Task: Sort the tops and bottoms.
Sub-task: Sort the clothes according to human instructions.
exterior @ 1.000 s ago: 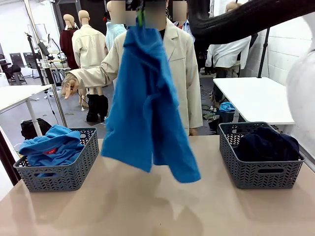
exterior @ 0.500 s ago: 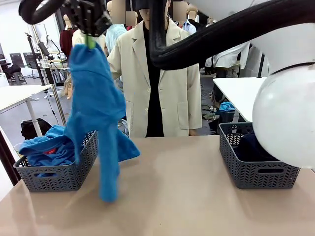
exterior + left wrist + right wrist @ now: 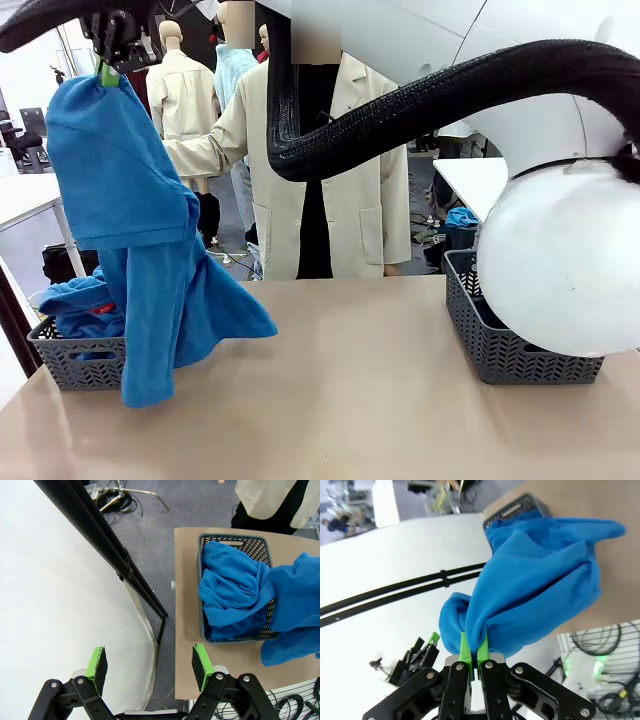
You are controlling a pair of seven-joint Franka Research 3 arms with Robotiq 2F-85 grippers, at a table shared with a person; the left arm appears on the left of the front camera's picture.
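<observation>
Blue knit top point(image 3: 140, 250) hangs at the frame's left from the right gripper point(image 3: 110, 72), pinched tight at upper left, its hem hanging free in front of the left grey basket point(image 3: 75, 365) holding more blue tops point(image 3: 235, 587). Left gripper point(image 3: 149, 666) stands wide, empty.

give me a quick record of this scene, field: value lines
right hand: shut on a bright blue knit top, held high over the table's left end
top's hem: hanging free in front of the left grey plastic basket
left basket contents: more blue knit tops
left hand: open, holding nothing
right grey basket: partly hidden by the right arm
person in a beige coat: standing at the far side
</observation>
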